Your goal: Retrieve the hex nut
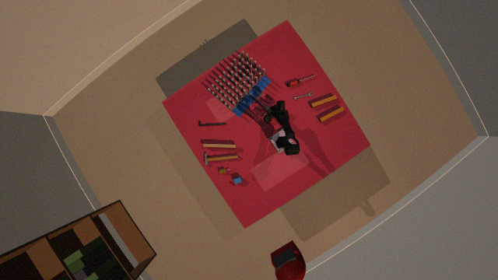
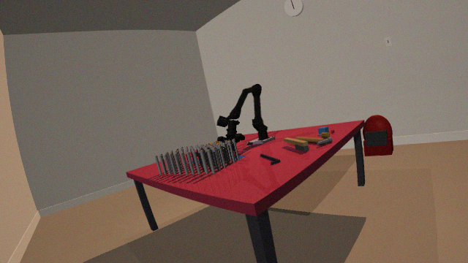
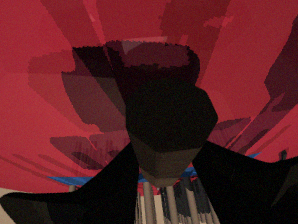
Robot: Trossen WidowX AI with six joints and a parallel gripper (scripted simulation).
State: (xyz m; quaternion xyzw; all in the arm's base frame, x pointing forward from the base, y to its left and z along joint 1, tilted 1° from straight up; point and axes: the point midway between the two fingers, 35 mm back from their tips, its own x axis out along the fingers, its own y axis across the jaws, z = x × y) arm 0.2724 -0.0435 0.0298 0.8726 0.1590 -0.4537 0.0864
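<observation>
Rows of grey standing spacers (image 1: 238,75) (image 2: 199,161) (image 3: 149,205) stand upright behind the blue taped strip (image 1: 253,95) (image 3: 65,180). I cannot make out the nut in any view. My gripper (image 1: 273,111) (image 2: 231,138) (image 3: 161,143) points down, just in front of the strip on the robot's side. It is shut on a dark tool handle (image 3: 171,115), whose many-sided end faces the wrist camera. The tool's far end is hidden or lost among shadows. A black L-shaped tool (image 1: 212,124) (image 2: 270,158) lies on the table left of the field in the top view.
A hammer (image 1: 222,158), a wooden-handled piece (image 1: 219,145), a small yellow item (image 1: 222,170) and a blue block (image 1: 236,180) lie at the left in the top view. A red screwdriver (image 1: 293,83), a wrench (image 1: 303,96) and two orange bars (image 1: 324,101) (image 1: 331,114) lie right.
</observation>
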